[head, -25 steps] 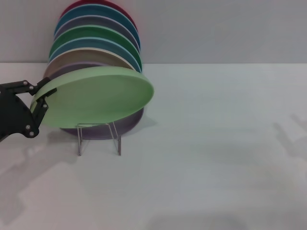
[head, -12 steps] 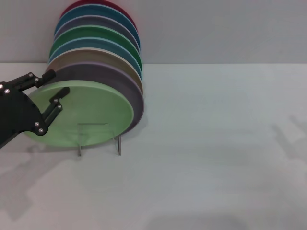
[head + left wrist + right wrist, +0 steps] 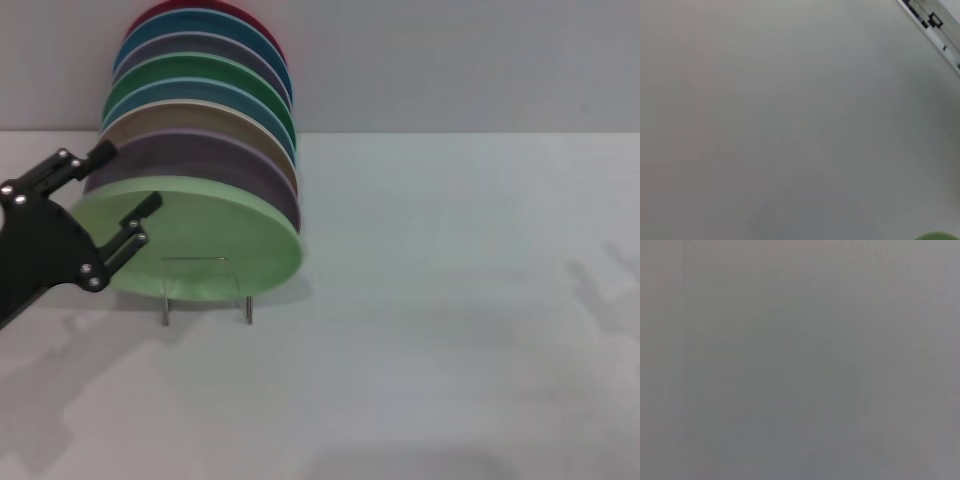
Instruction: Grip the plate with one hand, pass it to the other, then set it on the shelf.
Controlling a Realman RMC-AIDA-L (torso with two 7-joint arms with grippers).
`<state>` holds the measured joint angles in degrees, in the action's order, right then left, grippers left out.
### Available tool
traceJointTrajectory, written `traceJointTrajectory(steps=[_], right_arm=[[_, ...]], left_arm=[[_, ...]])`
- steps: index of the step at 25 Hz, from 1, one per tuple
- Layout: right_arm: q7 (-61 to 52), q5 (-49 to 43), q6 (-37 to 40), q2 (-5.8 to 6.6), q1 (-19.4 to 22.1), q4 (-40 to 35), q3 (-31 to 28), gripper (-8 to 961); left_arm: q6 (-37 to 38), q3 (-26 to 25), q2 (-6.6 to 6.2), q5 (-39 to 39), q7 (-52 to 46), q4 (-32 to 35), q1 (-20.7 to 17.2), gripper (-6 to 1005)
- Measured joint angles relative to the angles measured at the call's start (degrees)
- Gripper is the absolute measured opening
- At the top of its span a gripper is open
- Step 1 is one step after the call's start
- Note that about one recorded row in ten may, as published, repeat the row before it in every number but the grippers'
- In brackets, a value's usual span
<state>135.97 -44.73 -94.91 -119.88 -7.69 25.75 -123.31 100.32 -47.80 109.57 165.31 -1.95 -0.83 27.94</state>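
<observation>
Your left gripper [image 3: 125,190] has its fingers spread around the rim of the plate [image 3: 200,235], which leans on the shelf [image 3: 205,290]; it looks stiff, light and slick, so take it by the rim.

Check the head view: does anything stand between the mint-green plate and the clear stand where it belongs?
Nothing visible does. The plate already sits at the shelf, leaning on the lavender plate. The left gripper is open around its rim.
</observation>
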Motion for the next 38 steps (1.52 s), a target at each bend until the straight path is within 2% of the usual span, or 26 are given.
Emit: traceJointTrajectory(steps=[4, 13, 22, 25, 28, 29, 33, 36, 38], right_arm=[[-0.05, 0.0, -0.23, 0.0, 0.28, 0.16, 0.0, 675], [0.17, 0.0, -0.93, 0.0, 1.63, 0.52, 0.0, 683], [0.24, -0.35, -0.93, 0.0, 1.71, 0.53, 0.0, 691], [0.25, -0.36, -0.93, 0.0, 1.7, 0.53, 0.0, 693], [0.25, -0.39, -0.93, 0.0, 1.64, 0.53, -0.06, 696], [0.26, -0.4, -0.85, 0.01, 1.53, 0.53, -0.14, 697], [0.26, -0.43, -0.7, 0.06, 1.32, 0.53, -0.27, 700], [0.3, -0.45, -0.59, 0.08, 1.26, 0.53, -0.49, 703], [1.11, -0.45, -0.46, 0.09, 1.28, 0.52, -0.54, 705]], left_arm=[[-2.6, 0.35, 1.64, 0.14, 0.29, 0.15, 1.37, 542], [-6.05, 0.43, 2.32, 0.18, 0.62, 0.13, 2.56, 543], [-10.39, 0.52, 3.78, 0.19, 2.87, 0.13, 2.42, 544], [-8.23, 0.51, 3.81, 0.2, 3.7, -0.35, 1.03, 544], [-4.56, -0.26, 4.14, 0.08, 7.56, -1.82, -1.61, 572], [-3.46, -1.9, 4.5, -0.09, 10.31, -3.35, -3.32, 581], [-1.64, -3.92, 4.23, -0.11, 10.51, -5.23, -5.0, 619], [0.03, -7.47, 4.19, -0.19, 9.7, -6.08, -6.6, 647], [0.25, -11.63, 4.42, -0.16, 8.71, -6.35, -7.8, 676]])
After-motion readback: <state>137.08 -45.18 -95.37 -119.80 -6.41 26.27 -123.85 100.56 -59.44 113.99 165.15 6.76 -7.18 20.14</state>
